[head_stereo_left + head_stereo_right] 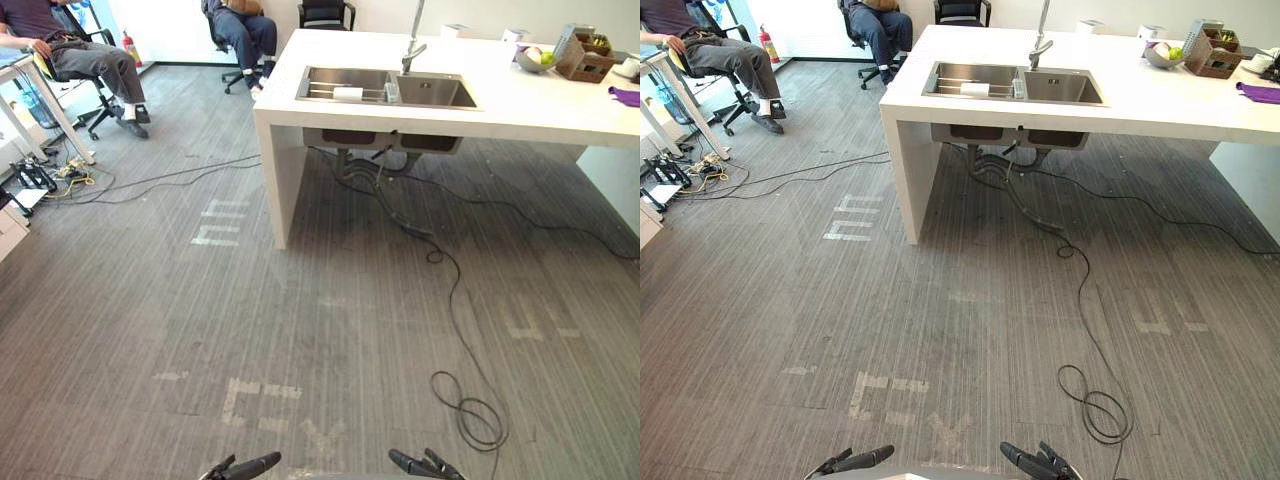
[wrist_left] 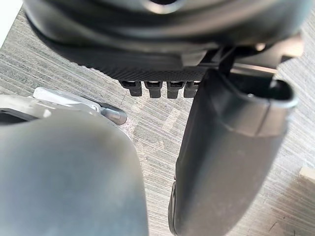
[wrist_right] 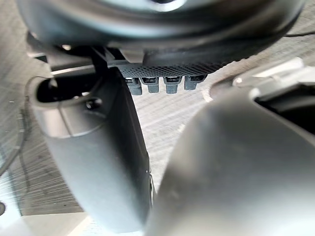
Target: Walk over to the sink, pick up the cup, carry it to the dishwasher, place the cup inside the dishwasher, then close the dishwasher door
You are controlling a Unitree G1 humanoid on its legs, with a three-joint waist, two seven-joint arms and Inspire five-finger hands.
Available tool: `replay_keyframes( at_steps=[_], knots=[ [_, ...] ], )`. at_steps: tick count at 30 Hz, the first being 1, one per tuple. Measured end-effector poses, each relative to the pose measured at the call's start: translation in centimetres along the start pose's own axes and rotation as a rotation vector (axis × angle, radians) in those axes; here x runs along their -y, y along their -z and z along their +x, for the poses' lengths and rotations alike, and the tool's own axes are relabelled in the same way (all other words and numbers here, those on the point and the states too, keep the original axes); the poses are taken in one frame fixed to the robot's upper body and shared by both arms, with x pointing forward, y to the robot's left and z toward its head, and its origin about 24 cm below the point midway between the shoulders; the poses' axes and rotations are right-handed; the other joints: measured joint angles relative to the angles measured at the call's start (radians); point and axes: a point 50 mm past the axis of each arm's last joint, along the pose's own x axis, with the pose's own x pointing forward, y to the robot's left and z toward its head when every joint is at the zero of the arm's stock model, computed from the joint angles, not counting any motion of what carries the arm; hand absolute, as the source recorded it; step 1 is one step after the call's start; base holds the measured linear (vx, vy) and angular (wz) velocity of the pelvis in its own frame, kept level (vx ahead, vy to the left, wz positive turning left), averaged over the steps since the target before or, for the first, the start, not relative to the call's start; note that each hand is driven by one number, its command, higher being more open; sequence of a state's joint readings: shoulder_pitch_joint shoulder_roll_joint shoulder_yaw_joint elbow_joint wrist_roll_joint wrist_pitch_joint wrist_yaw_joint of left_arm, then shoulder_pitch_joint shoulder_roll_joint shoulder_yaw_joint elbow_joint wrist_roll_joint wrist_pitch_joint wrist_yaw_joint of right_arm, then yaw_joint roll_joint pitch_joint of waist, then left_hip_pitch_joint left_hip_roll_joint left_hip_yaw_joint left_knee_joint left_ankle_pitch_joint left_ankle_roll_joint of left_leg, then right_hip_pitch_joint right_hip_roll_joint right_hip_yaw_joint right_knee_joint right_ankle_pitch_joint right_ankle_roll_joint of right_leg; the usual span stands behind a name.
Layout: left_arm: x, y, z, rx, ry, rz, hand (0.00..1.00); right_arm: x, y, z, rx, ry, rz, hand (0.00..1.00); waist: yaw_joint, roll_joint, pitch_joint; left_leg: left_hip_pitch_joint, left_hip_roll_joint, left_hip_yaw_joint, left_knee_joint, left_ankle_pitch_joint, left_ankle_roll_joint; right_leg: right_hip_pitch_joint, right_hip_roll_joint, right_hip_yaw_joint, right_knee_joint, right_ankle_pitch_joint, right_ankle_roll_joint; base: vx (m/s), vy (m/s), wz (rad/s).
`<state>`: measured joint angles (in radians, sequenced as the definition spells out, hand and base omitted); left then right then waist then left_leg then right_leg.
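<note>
A white counter (image 1: 500, 100) stands ahead across the carpet, with a steel double sink (image 1: 385, 88) and a tall tap (image 1: 412, 45) set in it. A small white thing (image 1: 347, 93) lies on the rack in the sink's left basin, and a small clear thing (image 1: 392, 92) stands on the divider; I cannot tell which is the cup. My left hand (image 1: 243, 466) and right hand (image 1: 425, 465) hang low at the near edge of the floor, far from the sink. Both are open and hold nothing, as the left hand (image 2: 226, 162) and right hand (image 3: 98, 162) also show in the wrist views.
A black cable (image 1: 455, 300) runs from under the sink over the floor and coils (image 1: 470, 415) near my right side. Two seated people (image 1: 85, 55) (image 1: 245, 30) are at the far left and back. A bowl (image 1: 533, 58), a basket (image 1: 585, 60) and a purple cloth (image 1: 627, 96) lie on the counter's right end.
</note>
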<state>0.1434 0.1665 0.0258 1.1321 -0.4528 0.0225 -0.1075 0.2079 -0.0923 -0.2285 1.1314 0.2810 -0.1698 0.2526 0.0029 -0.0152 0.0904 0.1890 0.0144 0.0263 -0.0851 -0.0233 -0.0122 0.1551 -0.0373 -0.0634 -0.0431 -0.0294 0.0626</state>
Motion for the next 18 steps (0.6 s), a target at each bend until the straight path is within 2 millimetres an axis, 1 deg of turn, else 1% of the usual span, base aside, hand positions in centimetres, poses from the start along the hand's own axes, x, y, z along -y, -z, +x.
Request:
replay_keyframes(
  at_steps=[4,10,11,12,13,14,15,16,17,18],
  knots=[
    [-0.2,0.3,-0.1,0.003,-0.010,-0.036,1.00,-0.1,0.2,0.0,-0.021,-0.028,0.008,1.00,-0.001,-0.003,-0.002,0.002,0.000,0.001,0.000,0.000,-0.001,0.000,0.000,0.001,0.001,0.000,0.000,-0.05,-0.038,-0.01],
    [-0.4,0.7,-0.2,-0.008,-0.003,-0.102,1.00,-0.7,0.3,0.0,-0.052,-0.149,0.004,1.00,0.002,-0.012,-0.004,0.006,0.000,0.002,0.000,0.000,-0.001,0.000,-0.001,0.001,0.007,-0.001,0.001,-0.05,-0.033,0.00],
    [-0.4,0.8,-0.2,-0.020,0.007,-0.115,1.00,-0.8,0.2,0.0,-0.045,-0.162,0.001,1.00,0.002,-0.014,-0.002,0.007,-0.002,0.002,0.001,-0.001,-0.001,-0.008,-0.005,-0.002,0.032,-0.017,0.002,-0.07,-0.027,0.07],
    [-0.5,0.8,-0.2,-0.024,0.013,-0.125,1.00,-0.9,0.0,0.0,-0.031,-0.165,0.003,1.00,-0.002,-0.019,0.002,0.005,-0.010,0.002,0.009,-0.006,0.000,-0.040,-0.020,-0.018,0.116,-0.064,0.009,-0.06,-0.021,0.17],
    [-0.6,0.7,-0.2,-0.023,0.019,-0.124,1.00,-0.9,-0.1,0.1,-0.018,-0.166,0.008,1.00,-0.006,-0.023,0.006,0.001,-0.017,0.002,0.024,-0.018,0.008,-0.059,-0.035,-0.030,0.172,-0.095,0.017,-0.07,0.001,0.31],
    [-0.8,0.6,-0.2,-0.017,0.028,-0.128,1.00,-1.0,-0.3,0.1,-0.005,-0.167,0.018,1.00,-0.008,-0.035,0.012,-0.005,-0.031,0.003,0.052,-0.040,0.025,-0.091,-0.062,-0.046,0.269,-0.143,0.045,-0.05,0.014,0.29],
    [-0.7,0.4,-0.2,-0.007,0.037,-0.146,1.00,-0.8,-0.6,0.1,0.016,-0.160,0.036,1.00,-0.006,-0.039,0.023,-0.008,-0.046,0.006,0.081,-0.062,0.039,-0.157,-0.097,-0.069,0.435,-0.174,0.068,-0.08,0.038,0.16],
    [-0.9,0.5,-0.3,-0.008,0.036,-0.146,1.00,-0.7,-1.5,0.2,0.054,-0.163,0.049,1.00,-0.005,-0.038,0.027,-0.022,-0.059,0.010,0.109,-0.079,0.050,-0.263,-0.135,-0.079,0.643,-0.168,0.040,-0.06,0.041,0.02],
    [-1.1,0.5,-0.3,-0.009,0.032,-0.145,1.00,-0.8,-1.7,0.2,0.073,-0.169,0.064,1.00,-0.006,-0.044,0.031,-0.021,-0.066,0.009,0.116,-0.083,0.056,-0.306,-0.150,-0.079,0.726,-0.160,0.009,-0.02,0.059,0.02],
    [-1.4,0.7,-0.4,-0.013,0.022,-0.144,1.00,-1.1,-2.1,0.3,0.102,-0.189,0.089,1.00,-0.012,-0.047,0.032,-0.012,-0.071,0.005,0.123,-0.084,0.068,-0.359,-0.156,-0.074,0.818,-0.177,-0.008,0.07,0.051,0.16]
  ],
)
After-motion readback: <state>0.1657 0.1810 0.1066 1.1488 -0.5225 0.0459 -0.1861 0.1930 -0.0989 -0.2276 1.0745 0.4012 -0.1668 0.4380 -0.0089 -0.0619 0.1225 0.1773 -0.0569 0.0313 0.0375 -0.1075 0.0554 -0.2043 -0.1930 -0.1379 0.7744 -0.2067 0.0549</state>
